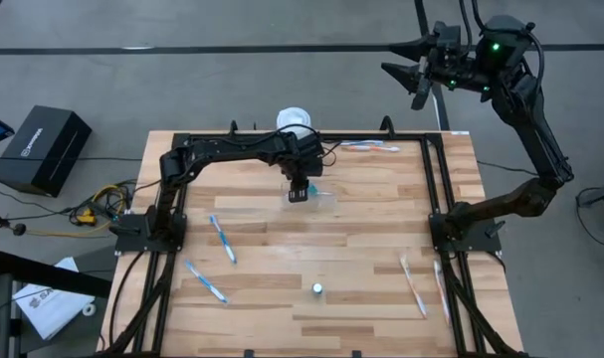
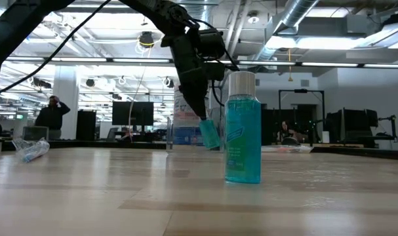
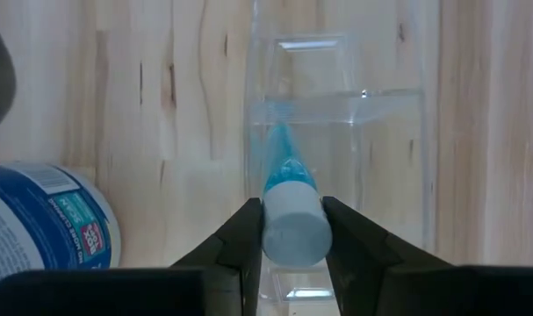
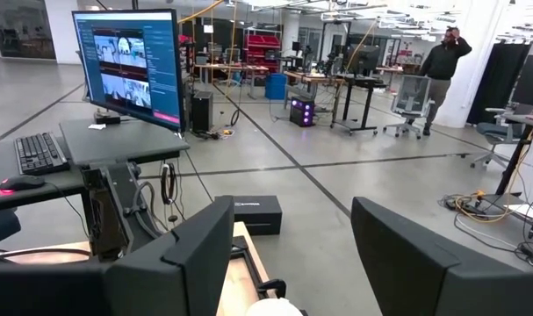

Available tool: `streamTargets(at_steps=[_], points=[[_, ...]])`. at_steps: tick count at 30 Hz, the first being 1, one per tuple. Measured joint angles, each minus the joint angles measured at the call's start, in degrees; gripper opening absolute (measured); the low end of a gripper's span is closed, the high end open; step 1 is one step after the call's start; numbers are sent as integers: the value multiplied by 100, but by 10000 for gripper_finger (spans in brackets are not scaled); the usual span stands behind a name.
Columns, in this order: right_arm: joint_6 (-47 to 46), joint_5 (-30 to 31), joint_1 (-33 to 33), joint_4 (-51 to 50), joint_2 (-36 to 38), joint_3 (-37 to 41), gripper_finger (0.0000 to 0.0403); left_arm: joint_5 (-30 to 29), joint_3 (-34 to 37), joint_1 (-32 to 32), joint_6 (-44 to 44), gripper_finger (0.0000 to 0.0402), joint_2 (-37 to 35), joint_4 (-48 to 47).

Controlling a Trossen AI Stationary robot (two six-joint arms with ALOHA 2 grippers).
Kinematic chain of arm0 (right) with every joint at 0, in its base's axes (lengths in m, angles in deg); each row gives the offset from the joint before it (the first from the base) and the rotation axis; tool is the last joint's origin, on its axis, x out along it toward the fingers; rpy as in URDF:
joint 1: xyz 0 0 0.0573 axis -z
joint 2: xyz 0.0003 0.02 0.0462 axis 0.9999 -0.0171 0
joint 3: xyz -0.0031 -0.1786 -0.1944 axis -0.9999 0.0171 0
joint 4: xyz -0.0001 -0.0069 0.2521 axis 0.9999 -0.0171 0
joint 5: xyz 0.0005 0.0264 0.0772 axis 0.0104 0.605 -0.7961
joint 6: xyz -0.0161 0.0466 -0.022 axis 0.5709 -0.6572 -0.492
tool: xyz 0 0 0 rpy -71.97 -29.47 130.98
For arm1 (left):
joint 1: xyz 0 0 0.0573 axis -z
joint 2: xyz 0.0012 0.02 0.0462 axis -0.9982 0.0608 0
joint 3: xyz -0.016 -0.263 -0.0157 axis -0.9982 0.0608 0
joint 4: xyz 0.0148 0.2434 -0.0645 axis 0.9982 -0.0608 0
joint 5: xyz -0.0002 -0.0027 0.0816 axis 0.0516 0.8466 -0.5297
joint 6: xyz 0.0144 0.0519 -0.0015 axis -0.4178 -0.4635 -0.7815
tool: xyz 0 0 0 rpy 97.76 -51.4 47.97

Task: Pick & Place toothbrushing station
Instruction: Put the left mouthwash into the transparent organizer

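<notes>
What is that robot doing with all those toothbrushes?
The left gripper is pinching a small white-capped bottle of blue liquid and holding it over the clear plastic holder at the far middle of the table. A white jar with a blue label stands right beside the holder. Toothbrushes lie scattered on the wood, and a small bottle of blue liquid stands near the front edge. The right gripper is open, raised beyond the table's far right corner, holding nothing.

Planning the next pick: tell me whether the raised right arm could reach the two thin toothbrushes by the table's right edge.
Probably yes. The right gripper hangs open beyond the table's far right corner, and the thin toothbrushes lie uncovered on bare wood, nothing between.
</notes>
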Motion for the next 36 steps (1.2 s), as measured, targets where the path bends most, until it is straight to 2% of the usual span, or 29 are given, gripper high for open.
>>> streamTargets(at_steps=[6,14,36], points=[[0,-2,1,0,0,0,221,9,0,0,2,93,0,-2],[0,-42,1,105,0,0,221,160,2,9,-107,119,1,9],[-107,-129,4,260,-31,-2,221,160,11,35,-276,145,-29,424]])
